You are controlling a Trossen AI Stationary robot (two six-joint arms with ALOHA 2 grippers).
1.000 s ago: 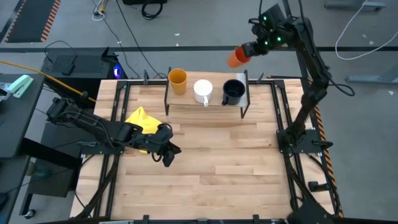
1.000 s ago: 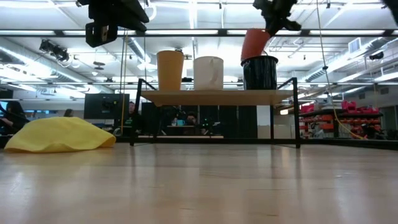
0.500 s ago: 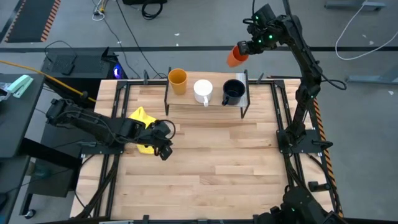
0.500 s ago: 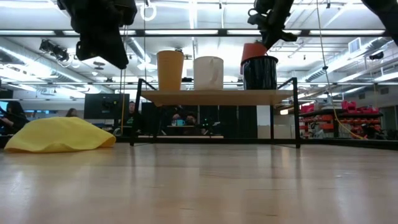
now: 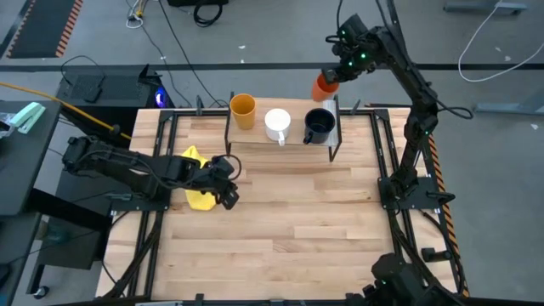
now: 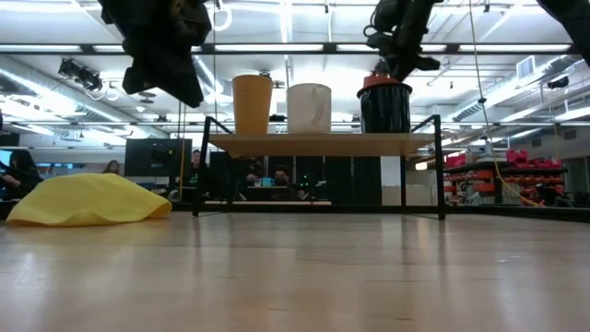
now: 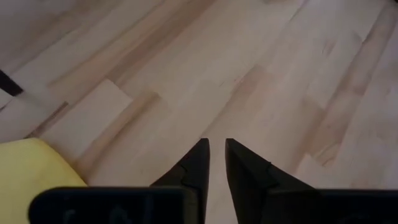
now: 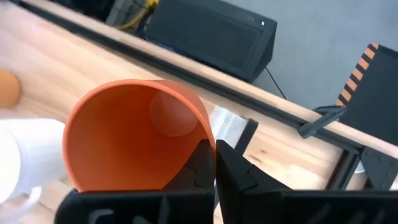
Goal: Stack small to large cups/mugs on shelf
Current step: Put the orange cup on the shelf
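Note:
On the shelf (image 5: 280, 146) (image 6: 323, 143) a yellow-orange cup (image 5: 243, 110) (image 6: 252, 103), a white mug (image 5: 278, 124) (image 6: 309, 108) and a dark mug (image 5: 319, 126) (image 6: 384, 111) stand upright in a row. My right gripper (image 5: 337, 71) (image 8: 214, 168) is shut on the orange-red cup (image 5: 324, 86) (image 8: 137, 134) behind the dark mug. In the low view only the cup's upper band (image 6: 384, 81) shows above the mug's mouth. My left gripper (image 5: 228, 197) (image 7: 216, 152) is part open and empty, raised over the table beside the yellow cloth (image 5: 194, 176). My right gripper pinches the orange-red cup's wall at its rim (image 8: 202, 140), one finger (image 8: 198, 167) inside the cup and one finger (image 8: 242, 177) outside. It comes from above. The cup hangs upright, mouth up, its lower part behind the dark mug; whether it rests there I cannot tell.
The yellow cloth (image 6: 88, 200) lies bunched near the table's left edge. Black frame rails (image 5: 382, 153) run along the table's sides. The wooden tabletop (image 5: 297, 229) stretches in front of the shelf.
My right gripper has come down toward the dark mug, still shut on the orange-red cup. The cup has come lower and nearer the shelf, behind the mug. My left gripper has shifted a little toward the far edge and turned.

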